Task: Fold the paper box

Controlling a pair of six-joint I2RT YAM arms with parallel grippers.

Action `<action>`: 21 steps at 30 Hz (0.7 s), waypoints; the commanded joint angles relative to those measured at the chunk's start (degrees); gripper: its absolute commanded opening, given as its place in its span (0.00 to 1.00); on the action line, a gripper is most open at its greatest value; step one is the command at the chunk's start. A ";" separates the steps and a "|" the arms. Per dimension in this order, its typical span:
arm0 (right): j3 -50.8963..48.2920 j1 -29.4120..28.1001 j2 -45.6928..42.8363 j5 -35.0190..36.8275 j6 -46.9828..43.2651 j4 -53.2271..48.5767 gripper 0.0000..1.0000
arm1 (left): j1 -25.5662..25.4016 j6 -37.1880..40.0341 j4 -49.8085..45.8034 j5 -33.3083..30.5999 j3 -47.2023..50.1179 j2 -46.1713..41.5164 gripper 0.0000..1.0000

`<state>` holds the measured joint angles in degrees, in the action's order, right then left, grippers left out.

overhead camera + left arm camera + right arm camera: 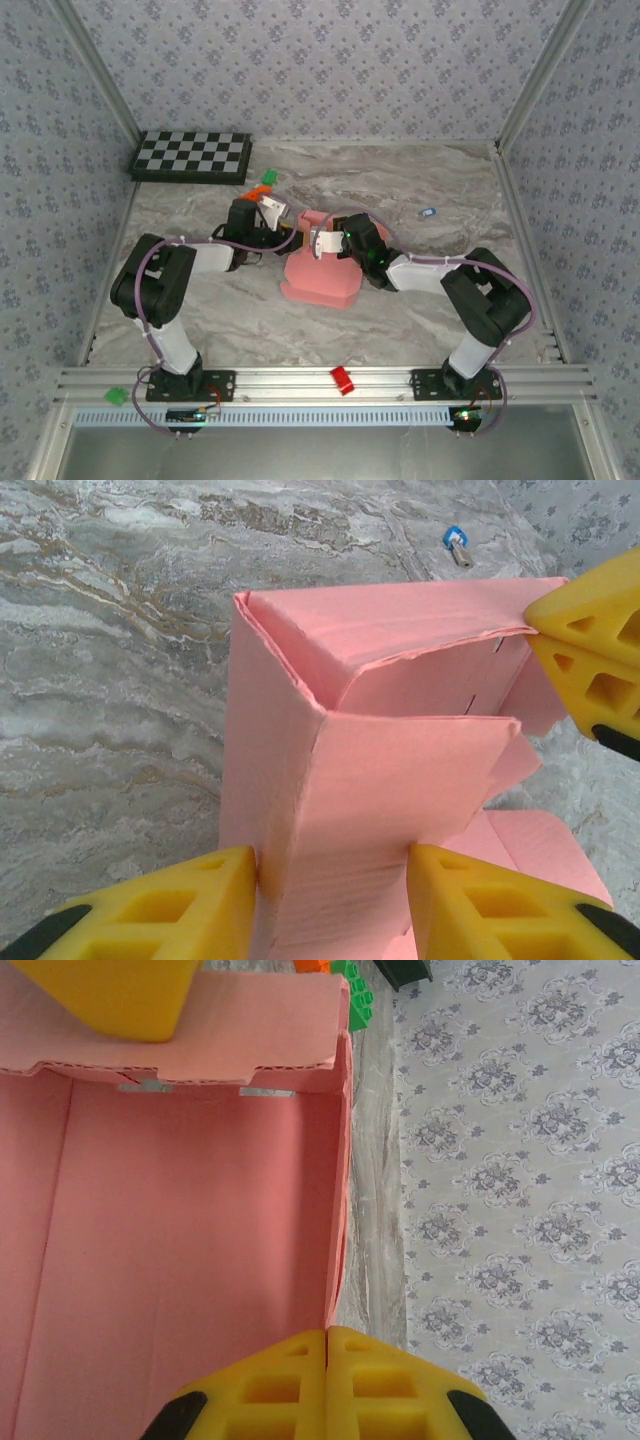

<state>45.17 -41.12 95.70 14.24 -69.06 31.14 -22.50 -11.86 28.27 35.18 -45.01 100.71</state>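
**Item: paper box (318,278).** Pink thin card, partly erected, with creased walls and loose flaps. It sits at the middle of the grey marbled desk (420,300), between the two arms. The left wrist view shows one upright corner with a folded rim (390,630) along the top and flat flaps (540,845) lying on the desk behind. The right wrist view shows the pink interior floor (180,1260) and a side wall seen edge-on.

**Left end effector (330,868).** Its yellow fingers (160,910) are partly open, one on each side of an upright pink panel that fills the gap between them. Whether they press on the panel cannot be told. In the top view it sits at the box's far left corner (272,212).

**Right end effector (327,1345).** Its yellow fingers (380,1390) are pressed together, pinching the top edge of the box's side wall. The left wrist view shows the same pair clamped on the rim's right end. In the top view it sits over the box's far edge (322,240).

**Other items.**
- Checkerboard (192,157) at the far left corner of the desk.
- Orange block (262,189) and green block (357,995), near the left end effector.
- Small blue object (455,540), on the desk to the far right of the box and well apart from it.
- Red block (343,380), on the near aluminium rail (500,378).
- Green piece (117,396), at the rail's left end.
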 commanded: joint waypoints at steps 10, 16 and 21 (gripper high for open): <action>-2.18 -1.55 0.47 1.91 -0.48 3.24 0.00 | -1.19 5.13 -0.27 0.32 0.52 -0.36 0.43; -2.11 -1.80 0.71 2.28 -0.12 3.53 0.00 | -2.47 6.72 -2.00 -3.02 1.09 -0.32 0.43; -1.93 -2.07 1.09 2.46 -0.14 3.53 0.00 | -3.57 6.39 -2.97 -7.07 0.46 0.24 0.42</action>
<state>43.44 -42.59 95.70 15.90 -69.06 34.11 -25.47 -6.57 26.65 30.48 -44.27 101.19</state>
